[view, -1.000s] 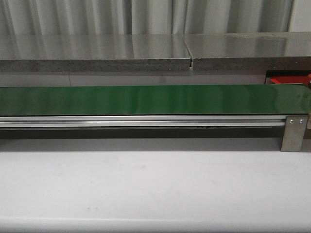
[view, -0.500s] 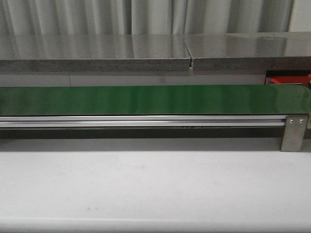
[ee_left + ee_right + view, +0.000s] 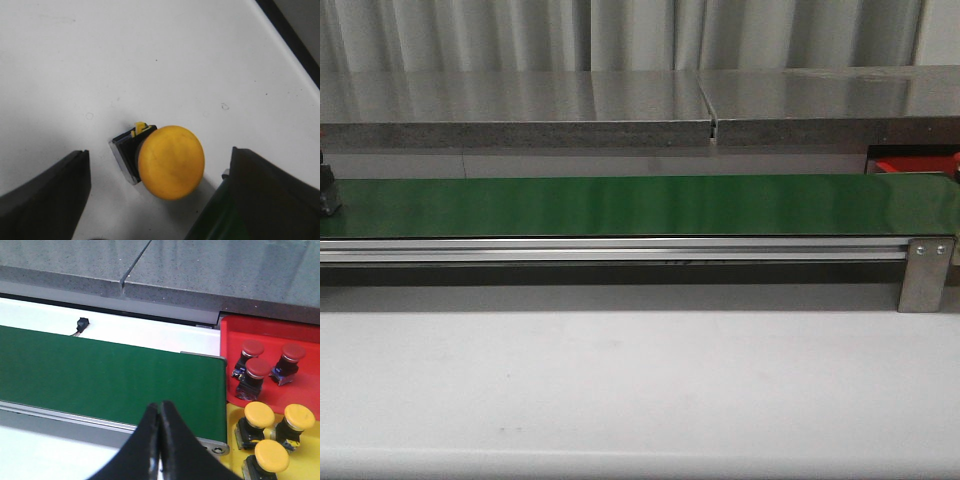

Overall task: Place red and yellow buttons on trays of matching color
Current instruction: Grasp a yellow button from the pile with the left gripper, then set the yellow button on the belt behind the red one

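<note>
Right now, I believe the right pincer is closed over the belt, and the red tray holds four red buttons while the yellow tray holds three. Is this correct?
Not quite. The right wrist view shows three red buttons on the red tray, not four. The rest stands: the right pincer is closed over the green belt, and the yellow tray holds three yellow buttons.

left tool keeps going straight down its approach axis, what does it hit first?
Most likely the yellow button, lying between the open fingers of the left tool on the white table. Depth is unclear.
</note>
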`<state>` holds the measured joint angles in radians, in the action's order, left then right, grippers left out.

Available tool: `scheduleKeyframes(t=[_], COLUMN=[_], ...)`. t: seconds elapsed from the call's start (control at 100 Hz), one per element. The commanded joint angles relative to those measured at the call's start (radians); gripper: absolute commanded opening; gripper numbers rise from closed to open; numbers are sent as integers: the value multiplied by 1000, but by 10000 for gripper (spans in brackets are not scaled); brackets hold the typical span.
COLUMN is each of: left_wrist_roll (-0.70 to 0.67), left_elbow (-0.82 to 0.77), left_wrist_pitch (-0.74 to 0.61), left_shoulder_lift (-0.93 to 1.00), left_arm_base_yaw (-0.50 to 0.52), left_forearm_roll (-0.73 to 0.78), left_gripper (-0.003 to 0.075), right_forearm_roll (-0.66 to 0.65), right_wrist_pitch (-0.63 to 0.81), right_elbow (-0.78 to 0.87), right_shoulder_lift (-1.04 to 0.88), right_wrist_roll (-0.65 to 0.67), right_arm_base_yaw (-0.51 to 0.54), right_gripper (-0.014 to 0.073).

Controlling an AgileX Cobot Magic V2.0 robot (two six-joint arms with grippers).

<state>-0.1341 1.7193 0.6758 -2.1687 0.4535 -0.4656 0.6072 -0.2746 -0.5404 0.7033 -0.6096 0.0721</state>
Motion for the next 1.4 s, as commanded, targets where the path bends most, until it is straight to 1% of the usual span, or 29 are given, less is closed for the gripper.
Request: scheduleKeyframes(t=[0.0,0.12,0.25,0.37,0.51,0.56,0.62,0.63,0.67,0.7,0.71,0.72,0.81,0.94,0.99,1.1,1.21,1.34,1.39], left_wrist_roll=[-11,-11,-11,-11,-11,-11,-11,-11,-11,-11,-11,-11,-11,-11,-9,-2,45,61,99], left_elbow=[39,39,39,39,39,39,39,39,39,39,39,39,39,39,39,39,39,39,39], left_wrist_pitch=[-25,-34,-95,-108,-115,-118,-116,-116,-112,-110,-110,-110,-108,-106,-99,-84,-70,-56,-51], left_shoulder_lift=[36,18,14,14,7,7,7,7,7,7,7,7,7,7,12,35,78,146,175], left_arm_base_yaw=[-5,-14,-16,-21,-21,-21,-21,-21,-21,-21,-21,-21,-21,-21,-21,-21,-21,-21,-21], left_forearm_roll=[-29,-25,-27,-29,-33,-38,-37,-37,-37,-37,-37,-37,-37,-37,-37,-37,-35,16,23], left_gripper=[555,555,547,543,486,457,394,394,333,304,274,274,155,64,50,47,47,45,36], right_forearm_roll=[2,2,2,2,2,2,2,2,2,2,2,2,2,2,2,2,2,2,2], right_wrist_pitch=[65,65,65,65,65,65,65,65,65,65,65,65,65,65,65,65,65,65,65], right_elbow=[-25,-25,-25,-25,-25,-25,-25,-25,-25,-25,-25,-25,-25,-25,-25,-25,-25,-25,-25], right_shoulder_lift=[-5,-5,-5,-5,-5,-5,-5,-5,-5,-5,-5,-5,-5,-5,-5,-5,-5,-5,-5], right_wrist_roll=[-6,-6,-6,-6,-6,-6,-6,-6,-6,-6,-6,-6,-6,-6,-6,-6,-6,-6,-6], right_arm_base_yaw=[0,0,0,0,0,0,0,0,0,0,0,0,0,0,0,0,0,0,0], right_gripper=[-76,-76,-76,-76,-76,-76,-76,-76,-76,-76,-76,-76,-76,-76,-76,-76,-76,-76,-76])
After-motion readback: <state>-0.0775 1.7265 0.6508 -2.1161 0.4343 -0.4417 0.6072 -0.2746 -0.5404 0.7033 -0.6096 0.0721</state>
